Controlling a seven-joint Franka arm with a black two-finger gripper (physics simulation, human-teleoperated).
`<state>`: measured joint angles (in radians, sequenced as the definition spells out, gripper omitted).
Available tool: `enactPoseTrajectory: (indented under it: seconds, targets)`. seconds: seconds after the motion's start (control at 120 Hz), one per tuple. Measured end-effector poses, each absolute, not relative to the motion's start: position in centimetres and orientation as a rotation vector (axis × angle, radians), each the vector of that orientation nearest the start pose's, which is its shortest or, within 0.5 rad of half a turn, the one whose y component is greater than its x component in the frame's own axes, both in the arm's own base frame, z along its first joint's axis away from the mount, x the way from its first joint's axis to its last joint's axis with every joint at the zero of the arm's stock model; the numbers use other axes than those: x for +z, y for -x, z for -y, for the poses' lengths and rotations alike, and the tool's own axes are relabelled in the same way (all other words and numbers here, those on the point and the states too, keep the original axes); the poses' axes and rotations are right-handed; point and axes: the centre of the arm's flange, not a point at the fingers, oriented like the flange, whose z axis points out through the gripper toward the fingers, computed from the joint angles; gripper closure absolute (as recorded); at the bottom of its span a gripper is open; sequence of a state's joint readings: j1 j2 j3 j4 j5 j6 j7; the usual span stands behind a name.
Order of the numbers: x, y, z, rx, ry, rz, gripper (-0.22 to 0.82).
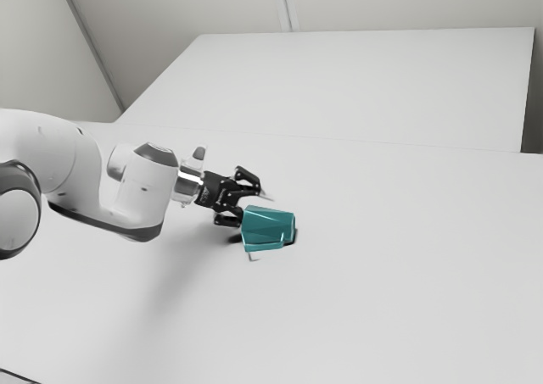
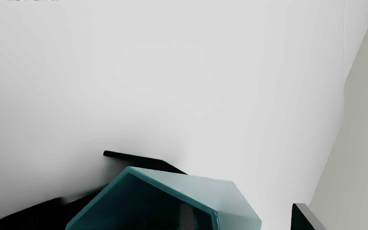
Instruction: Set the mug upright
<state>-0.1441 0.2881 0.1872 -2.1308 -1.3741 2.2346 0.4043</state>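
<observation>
1. Pale, smooth walls (image 1: pixel 153 19) stand well beyond the mug (image 1: pixel 268 229), and a matte, off-white surface (image 1: pixel 382 299) spreads around it on all sides.
2. The mug appears to lie on its side on the surface, its mouth turned toward the end effector (image 1: pixel 254 208) and its base pointing away, toward the exterior view's right. It is not upright.
3. The end effector is spread, at the mug's mouth. One fingertip (image 2: pixel 186 217) shows within the outline of the mouth, and the other finger (image 2: pixel 302 220) stands apart, outside the mug, so that a side wall comes between them without being pinched.
4. The step in hand looks like lining up a grasp on the mug's wall near the rim. The next move likely calls for bringing the fingers together across that wall, then a small lift and a turn that swings the base down and the mouth up. A loose pinch could let the mug pivot or slip on the way.
5. The mug is teal and faceted, with flat panels, hard corners and an angular mouth, tapering toward its base. Its faces catch light with a slight gloss, suggesting glazed ceramic or hard plastic, while its inside is dark. A black, sharp-edged shadow (image 2: pixel 142 159) falls beside it.
</observation>
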Motion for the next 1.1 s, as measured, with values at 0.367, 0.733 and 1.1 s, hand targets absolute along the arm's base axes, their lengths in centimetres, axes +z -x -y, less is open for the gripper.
enactPoseTrajectory:
  seconds: [0.367,0.733,1.1]
  targets:
    - [27.7,-57.2,2.0,0.118,-2.080,-0.676,0.74]
    - [29.7,-57.2,3.1,0.151,-2.066,-0.640,0.78]
    - [33.7,-56.8,2.0,0.192,-2.239,-0.453,0.78]
